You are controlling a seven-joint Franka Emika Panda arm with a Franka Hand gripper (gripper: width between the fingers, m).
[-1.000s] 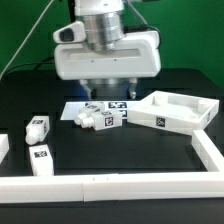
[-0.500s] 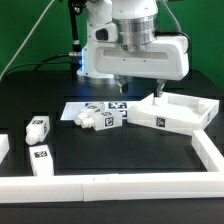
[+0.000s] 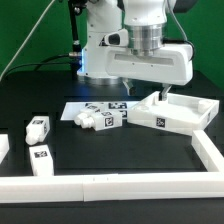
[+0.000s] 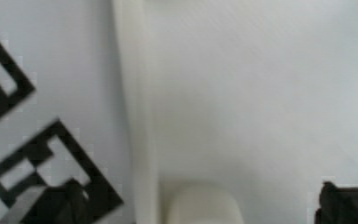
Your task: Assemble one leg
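Several small white tagged legs lie on the black table: one and another at the exterior view's left, and two more by the marker board. My gripper hangs open and empty over the left rim of the large white tabletop, away from every leg. In the wrist view the gripper is very close to a white surface with black tag marks. A dark fingertip shows at the edge. No leg is identifiable there.
A low white fence runs along the front and the exterior view's right side of the table. A white block sits at the far left edge. The robot's base stands behind the marker board.
The arm has swung toward the exterior view's right, from above the marker board and legs to above the tabletop's left rim. The legs have not moved.
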